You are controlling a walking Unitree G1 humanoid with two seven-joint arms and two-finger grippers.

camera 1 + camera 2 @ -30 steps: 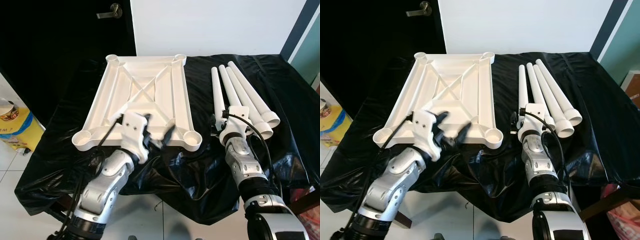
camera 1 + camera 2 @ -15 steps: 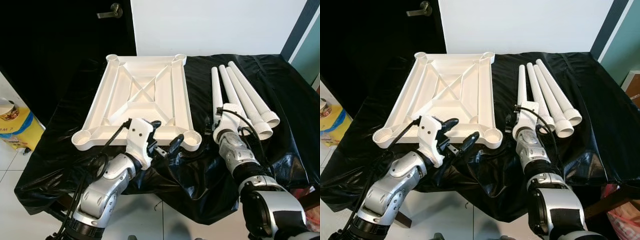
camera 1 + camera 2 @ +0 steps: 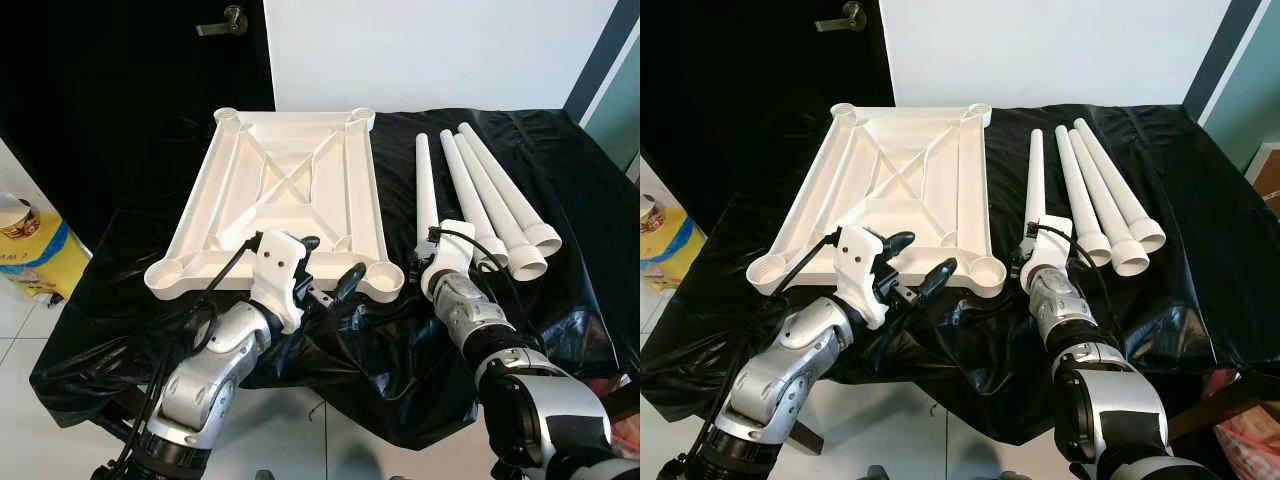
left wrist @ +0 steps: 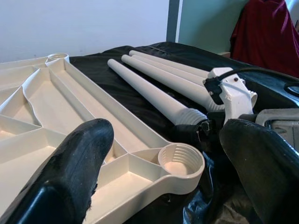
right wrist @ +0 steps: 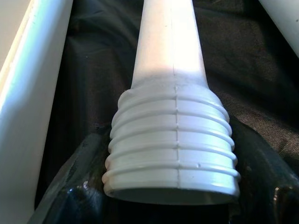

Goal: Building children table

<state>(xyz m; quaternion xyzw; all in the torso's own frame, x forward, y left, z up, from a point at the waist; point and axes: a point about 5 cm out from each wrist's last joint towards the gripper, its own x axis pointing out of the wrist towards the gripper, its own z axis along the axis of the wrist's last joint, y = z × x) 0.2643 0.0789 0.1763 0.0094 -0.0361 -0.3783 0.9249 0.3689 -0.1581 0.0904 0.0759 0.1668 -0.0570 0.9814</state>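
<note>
table panel (image 3: 285,190): I see white moulded plastic, smooth with a soft sheen, ribbed underside up.
threaded socket (image 4: 180,161): same cream plastic, fine ridges inside the cup.
table legs (image 3: 500,200): white plastic tubes, smooth and faintly glossy.
held leg (image 5: 174,140): I see a mould seam down it and ridged threads at the wide end.
tabletop cover (image 3: 560,170): black sheeting, crinkled and shiny, catching window light.
left hand (image 3: 328,274): black fingers (image 4: 77,168), matt and slightly grainy, on a white plastic housing.
right hand (image 3: 430,262): white plastic housing.
arms (image 3: 210,365): silver metal, brushed and reflective.
wall (image 3: 430,50): matt white paint.
</note>
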